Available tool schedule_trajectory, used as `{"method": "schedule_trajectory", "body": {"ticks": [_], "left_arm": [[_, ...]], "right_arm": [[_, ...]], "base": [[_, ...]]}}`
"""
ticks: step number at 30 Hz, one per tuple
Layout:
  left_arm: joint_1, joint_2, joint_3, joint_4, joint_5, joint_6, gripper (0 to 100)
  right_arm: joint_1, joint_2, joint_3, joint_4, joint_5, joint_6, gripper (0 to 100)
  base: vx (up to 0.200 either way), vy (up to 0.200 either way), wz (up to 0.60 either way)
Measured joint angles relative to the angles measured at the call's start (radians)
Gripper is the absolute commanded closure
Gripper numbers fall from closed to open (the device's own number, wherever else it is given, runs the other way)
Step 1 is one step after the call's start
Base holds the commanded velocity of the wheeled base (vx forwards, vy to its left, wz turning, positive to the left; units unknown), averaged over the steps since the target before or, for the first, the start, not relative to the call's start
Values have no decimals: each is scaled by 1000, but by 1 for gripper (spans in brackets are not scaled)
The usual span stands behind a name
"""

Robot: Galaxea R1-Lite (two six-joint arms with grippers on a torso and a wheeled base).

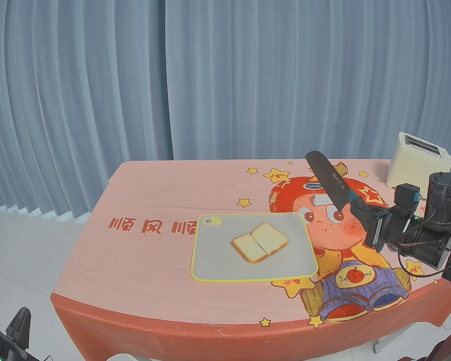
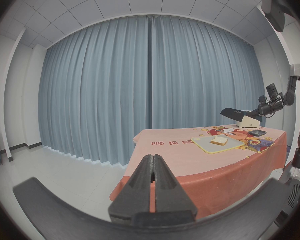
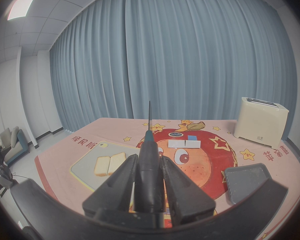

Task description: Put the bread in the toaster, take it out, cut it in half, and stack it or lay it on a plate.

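Smooth, printed pink desk cloth; matt grey plastic cutting board with a yellow rim; 2 soft, pale bread halves with browned crusts; knife with a matt black blade; smooth cream plastic toaster; matt dark grey tray; pleated fabric curtains.

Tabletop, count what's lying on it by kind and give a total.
Pale bread halves: 2
Grey yellow-rimmed cutting board: 1
Cream toaster: 1
Dark grey square tray: 1
Small white flat block: 1
Total: 6
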Motion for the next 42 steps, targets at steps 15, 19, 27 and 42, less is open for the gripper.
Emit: {"method": "schedule_trajectory", "body": {"ticks": [15, 19, 27, 42], "left_arm": [[0, 0, 0, 0, 0, 0, 100], [0, 0, 0, 0, 0, 0, 100], [0, 0, 0, 0, 0, 0, 100], [0, 0, 0, 0, 0, 0, 100]], "right_arm": [[-1, -3, -1, 1, 0, 0, 100], [-2, -1, -3, 0, 0, -2, 100], [-1, 2, -1, 1, 0, -4, 100], [-1, 3, 1, 0, 0, -4, 100]], "base": [[0, 0, 0], [0, 0, 0], [0, 0, 0], [0, 0, 0]]}}
